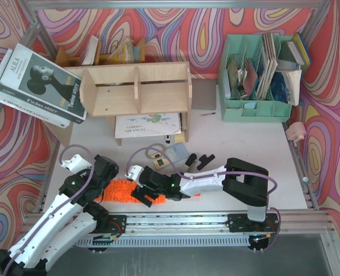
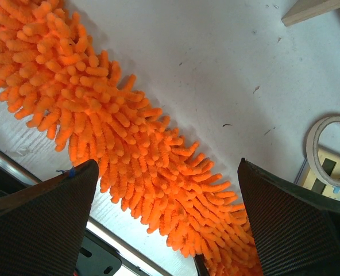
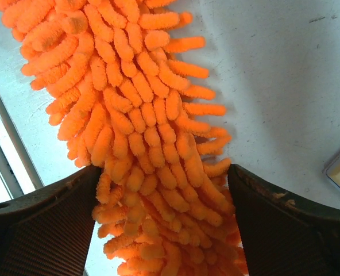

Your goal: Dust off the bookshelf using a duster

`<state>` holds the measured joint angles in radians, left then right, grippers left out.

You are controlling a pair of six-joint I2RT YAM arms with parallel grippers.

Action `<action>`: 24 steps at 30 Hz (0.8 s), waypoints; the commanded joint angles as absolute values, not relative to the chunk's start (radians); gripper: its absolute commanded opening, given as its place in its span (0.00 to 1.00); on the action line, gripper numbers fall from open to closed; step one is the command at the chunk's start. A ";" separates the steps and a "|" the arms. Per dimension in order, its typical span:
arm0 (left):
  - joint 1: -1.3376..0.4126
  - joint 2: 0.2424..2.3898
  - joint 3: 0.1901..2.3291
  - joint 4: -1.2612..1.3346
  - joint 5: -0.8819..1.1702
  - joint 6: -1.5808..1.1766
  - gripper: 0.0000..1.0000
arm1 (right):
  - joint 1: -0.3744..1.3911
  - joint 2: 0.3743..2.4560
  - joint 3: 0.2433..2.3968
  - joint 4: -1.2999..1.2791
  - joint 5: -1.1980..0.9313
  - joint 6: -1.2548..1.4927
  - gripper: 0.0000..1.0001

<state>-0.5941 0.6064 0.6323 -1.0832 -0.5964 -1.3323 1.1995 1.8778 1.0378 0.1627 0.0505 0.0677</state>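
Now: duster (image 1: pixel 120 190) flat on table (image 1: pixel 244 144), 6 o'clock; bookshelf (image 1: pixel 135 86) 11 o'clock. Right gripper (image 3: pixel 164 172) jaws parted astride fluff, brushing both fingers. Left gripper (image 2: pixel 169 167) spread wide above duster.

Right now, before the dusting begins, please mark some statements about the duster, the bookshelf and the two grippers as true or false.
1. The duster lies on the table near the arms' bases. True.
2. The bookshelf has books in both compartments. False: both compartments look empty.
3. The right gripper has its jaws on either side of the duster's fluffy part. True.
4. The left gripper is shut. False: it is wide open above the duster.
5. The mint-green organiser stands left of the bookshelf in the top view. False: it stands to its right.
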 commanded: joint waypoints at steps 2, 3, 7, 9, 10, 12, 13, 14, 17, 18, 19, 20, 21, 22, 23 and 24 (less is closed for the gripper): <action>-0.583 0.620 0.605 -1.074 -0.588 -1.351 0.98 | 1.207 1.887 1.064 0.139 0.111 0.064 0.73; -0.582 0.621 0.606 -1.069 -0.585 -1.350 0.97 | 1.208 1.883 1.061 0.141 0.113 0.063 0.71; -0.571 0.626 0.605 -1.059 -0.562 -1.352 0.95 | 1.208 1.877 1.066 0.133 0.095 0.054 0.63; -0.567 0.626 0.605 -1.057 -0.546 -1.362 0.93 | 1.208 1.882 1.080 0.119 0.080 0.049 0.59; -0.566 0.625 0.604 -1.058 -0.540 -1.368 0.93 | 1.208 1.881 1.081 0.117 0.075 0.048 0.56; -0.566 0.625 0.605 -1.067 -0.537 -1.386 0.93 | 1.208 1.876 1.077 0.128 0.073 0.047 0.51; -0.566 0.624 0.604 -1.074 -0.537 -1.394 0.93 | 1.209 1.875 1.075 0.129 0.074 0.045 0.48; -0.566 0.623 0.603 -1.081 -0.538 -1.402 0.93 | 1.209 1.872 1.075 0.130 0.074 0.043 0.46; -0.566 0.618 0.599 -1.084 -0.538 -1.409 0.92 | 1.209 1.865 1.081 0.126 0.063 0.030 0.41; -0.565 0.618 0.598 -1.085 -0.538 -1.412 0.92 | 1.208 1.862 1.081 0.127 0.054 0.022 0.39; -0.565 0.618 0.596 -1.085 -0.538 -1.413 0.92 | 1.209 1.856 1.081 0.133 0.047 0.017 0.38; -0.565 0.619 0.596 -1.083 -0.538 -1.414 0.92 | 1.208 1.851 1.079 0.137 0.041 0.009 0.35; -0.565 0.619 0.597 -1.083 -0.537 -1.418 0.92 | 1.209 1.848 1.077 0.141 0.037 0.006 0.32; -0.563 0.620 0.595 -1.084 -0.536 -1.423 0.92 | 1.208 1.846 1.078 0.143 0.034 0.001 0.30; -0.563 0.620 0.595 -1.084 -0.534 -1.429 0.92 | 1.209 1.844 1.080 0.143 0.033 -0.003 0.29; -0.564 0.619 0.593 -1.085 -0.532 -1.431 0.92 | 1.209 1.843 1.082 0.142 0.031 -0.008 0.27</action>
